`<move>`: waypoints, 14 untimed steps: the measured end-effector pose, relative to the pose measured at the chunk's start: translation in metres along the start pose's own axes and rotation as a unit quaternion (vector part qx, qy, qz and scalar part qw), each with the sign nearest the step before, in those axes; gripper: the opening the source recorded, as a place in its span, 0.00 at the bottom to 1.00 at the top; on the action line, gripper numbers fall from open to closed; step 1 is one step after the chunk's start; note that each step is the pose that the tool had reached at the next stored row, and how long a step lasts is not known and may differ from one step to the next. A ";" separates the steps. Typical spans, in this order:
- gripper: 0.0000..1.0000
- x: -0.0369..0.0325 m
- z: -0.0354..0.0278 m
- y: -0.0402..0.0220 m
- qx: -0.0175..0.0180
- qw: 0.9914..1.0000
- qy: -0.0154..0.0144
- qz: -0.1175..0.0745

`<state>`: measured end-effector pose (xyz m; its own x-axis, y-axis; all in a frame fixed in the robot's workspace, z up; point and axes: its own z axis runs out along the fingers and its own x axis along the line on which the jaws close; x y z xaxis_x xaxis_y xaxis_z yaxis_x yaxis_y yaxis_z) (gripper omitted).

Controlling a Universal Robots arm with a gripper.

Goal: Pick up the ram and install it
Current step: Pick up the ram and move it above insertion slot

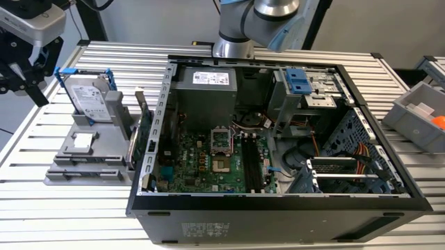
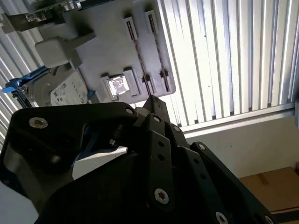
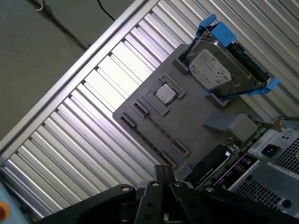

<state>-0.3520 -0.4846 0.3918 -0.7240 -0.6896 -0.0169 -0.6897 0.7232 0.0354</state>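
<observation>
Claw (image 3: 163, 171) near grey holder (image 3: 196, 112), its fingers closed, exterior view adds open computer case (image 1: 278, 224).

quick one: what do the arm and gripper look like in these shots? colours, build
Arm: silver-grey round joint housings with a pale blue cap, in the exterior view. Gripper: matte black flat link plates, bolted together with silver hex-socket screws, in the second wrist view. I can make out no markings on either.
</observation>
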 end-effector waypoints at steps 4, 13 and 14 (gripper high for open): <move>0.00 0.0000 0.0000 0.0001 0.000 1.000 0.001 -0.020; 0.00 0.0000 0.0000 0.0001 -0.001 0.998 0.002 -0.057; 0.00 0.0000 0.0000 0.0001 -0.001 0.998 0.002 -0.061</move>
<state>-0.3520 -0.4846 0.3918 -0.6343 -0.7729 -0.0169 -0.7729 0.6335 0.0354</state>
